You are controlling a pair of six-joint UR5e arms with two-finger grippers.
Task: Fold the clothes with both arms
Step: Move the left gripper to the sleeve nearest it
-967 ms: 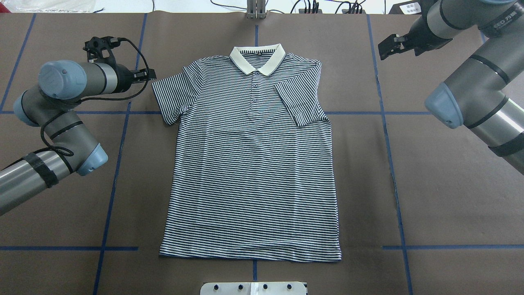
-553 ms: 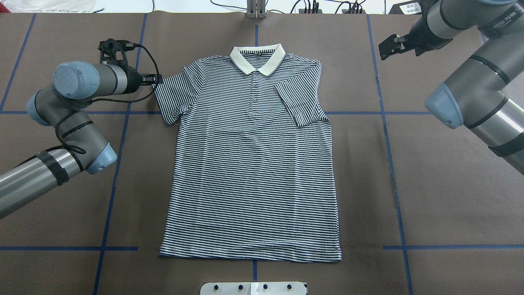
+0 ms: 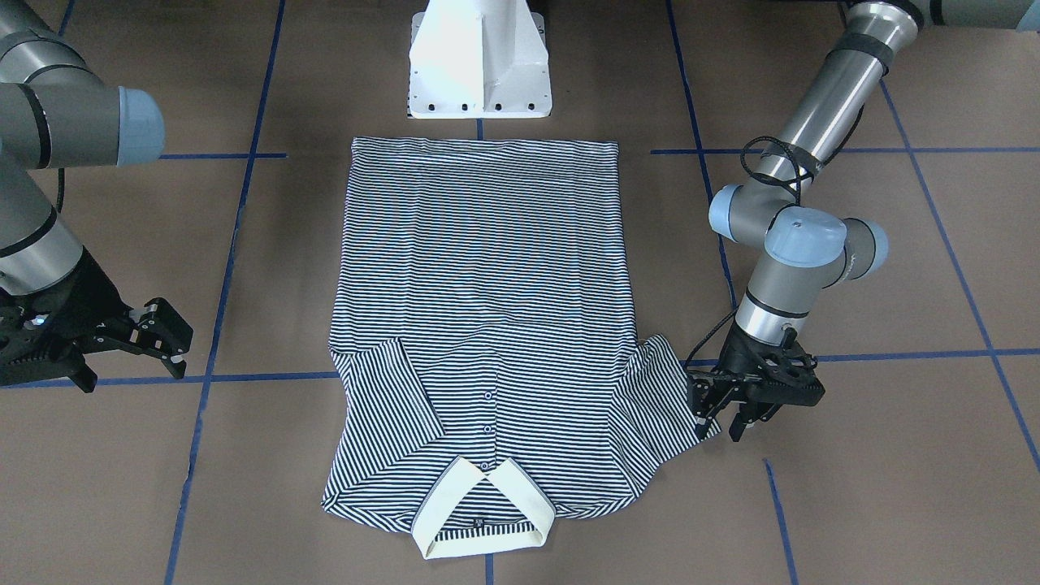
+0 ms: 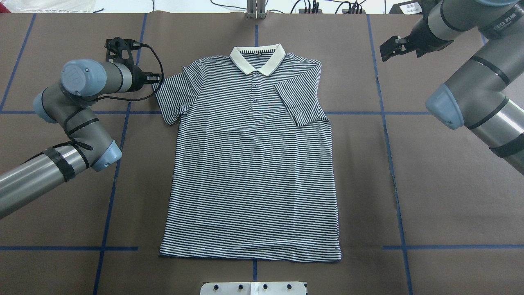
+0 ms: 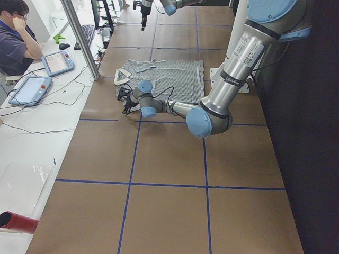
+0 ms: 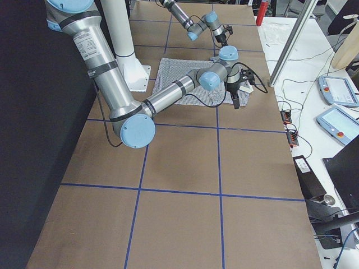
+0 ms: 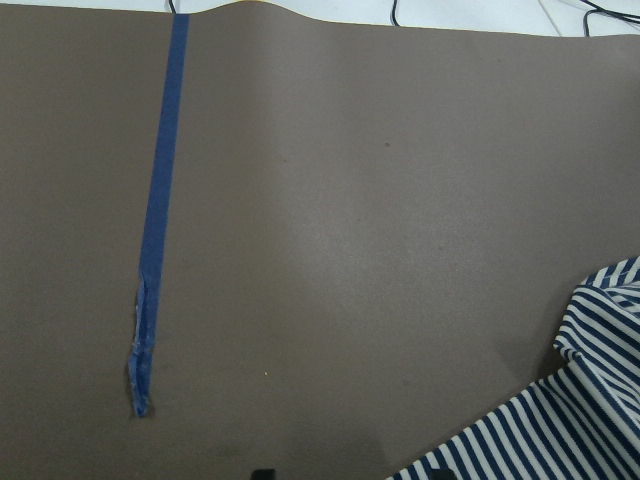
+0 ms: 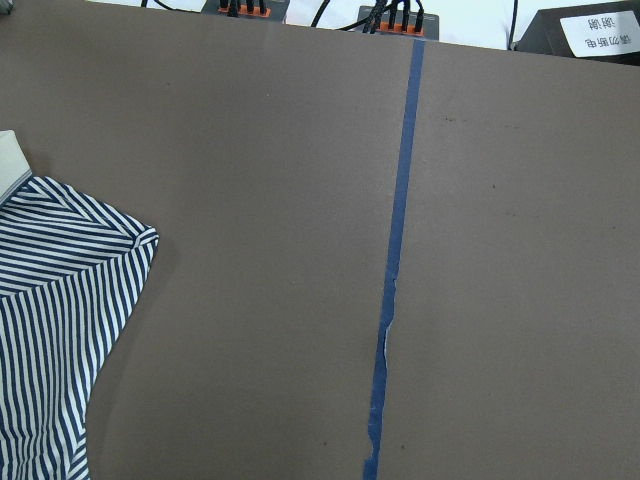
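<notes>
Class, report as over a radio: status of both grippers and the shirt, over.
Left gripper open at spread sleeve edge. Right gripper open, off the cloth. Polo shirt flat, other sleeve folded in. Nothing obstructing.

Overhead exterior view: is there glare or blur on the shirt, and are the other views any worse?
Overhead exterior: polo shirt evenly lit, stripes crisp, no glare. Front-facing: stripes shimmer in wavy moiré bands across the body. Exterior left and right: shirt too small, stripes merge to grey.

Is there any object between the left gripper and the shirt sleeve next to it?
Nothing visible does. The left gripper is right at the outer edge of the spread sleeve of the polo shirt; no object lies between them.
</notes>
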